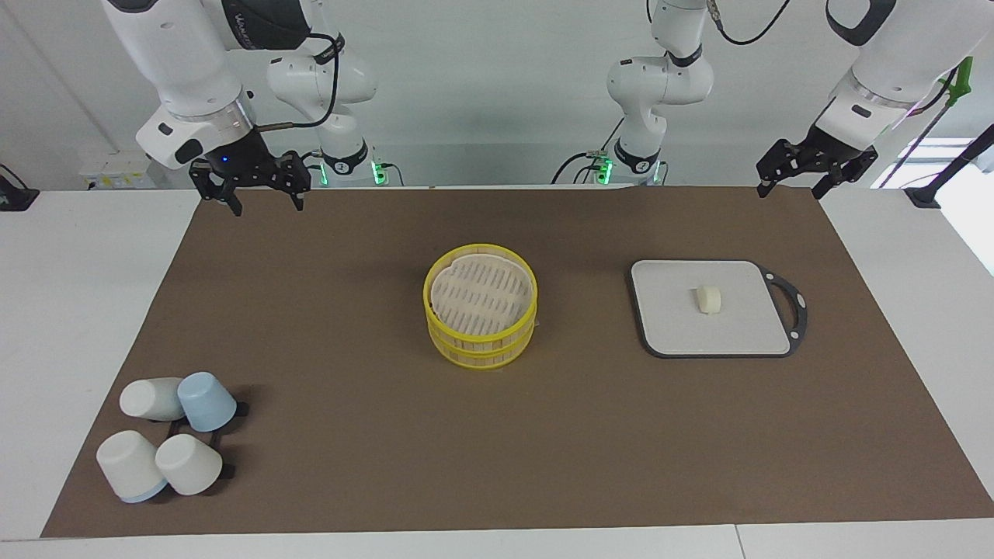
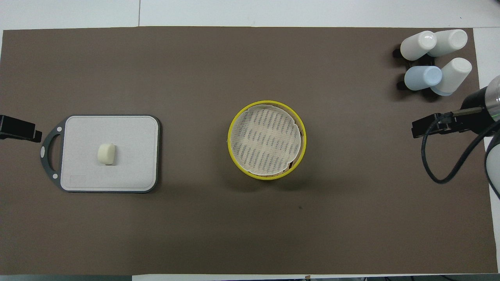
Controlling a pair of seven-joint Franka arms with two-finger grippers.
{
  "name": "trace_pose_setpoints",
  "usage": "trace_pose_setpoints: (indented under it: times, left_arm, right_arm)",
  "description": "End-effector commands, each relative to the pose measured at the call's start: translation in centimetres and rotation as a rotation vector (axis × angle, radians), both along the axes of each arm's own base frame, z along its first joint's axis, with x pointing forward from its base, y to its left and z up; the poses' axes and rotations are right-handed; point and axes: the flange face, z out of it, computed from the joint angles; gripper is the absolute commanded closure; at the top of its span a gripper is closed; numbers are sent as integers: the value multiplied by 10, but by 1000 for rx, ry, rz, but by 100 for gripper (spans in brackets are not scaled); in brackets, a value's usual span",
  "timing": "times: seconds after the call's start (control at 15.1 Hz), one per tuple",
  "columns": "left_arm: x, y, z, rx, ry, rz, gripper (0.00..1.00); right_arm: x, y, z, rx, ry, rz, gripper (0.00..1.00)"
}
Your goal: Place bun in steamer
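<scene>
Brown matting covers the table, where the bun (image 1: 709,299) lies on the grey cutting board (image 1: 668,326) toward the left arm's end, the lidded steamer (image 1: 481,305) stands mid-table, and both open grippers, left (image 1: 790,185) and right (image 1: 265,198), wait, so nothing is begun and lifting the lid likely comes first.

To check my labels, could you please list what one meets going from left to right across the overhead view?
Left tool → cutting board → bun → steamer → cups → right tool.

even, bright overhead light; soft short shadows beside the steamer (image 1: 481,305) and cups (image 1: 167,435); window glare at the facing view's edge near the left arm; both views sharp
</scene>
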Motion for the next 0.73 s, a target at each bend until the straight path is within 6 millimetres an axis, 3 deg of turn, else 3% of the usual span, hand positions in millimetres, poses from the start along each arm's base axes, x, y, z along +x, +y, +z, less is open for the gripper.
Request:
trace_pose_setpoints:
  times: [0.0, 0.26, 0.53, 0.6, 0.66]
  left_arm:
    - [0, -2, 4, -8, 1, 5, 0]
    - [-2, -1, -1, -7, 3, 7, 0]
    - [-4, 1, -6, -9, -5, 10, 0]
    - [-7, 2, -13, -11, -12, 13, 0]
    - [-11, 4, -29, -14, -24, 14, 0]
  right_arm:
    - [-4, -2, 0, -11, -13, 24, 0]
    - [-2, 10, 0, 2, -24, 31, 0]
    - [3, 152, -6, 10, -22, -12, 0]
    - [10, 183, -7, 14, -25, -18, 0]
    - [16, 224, -23, 18, 0, -15, 0]
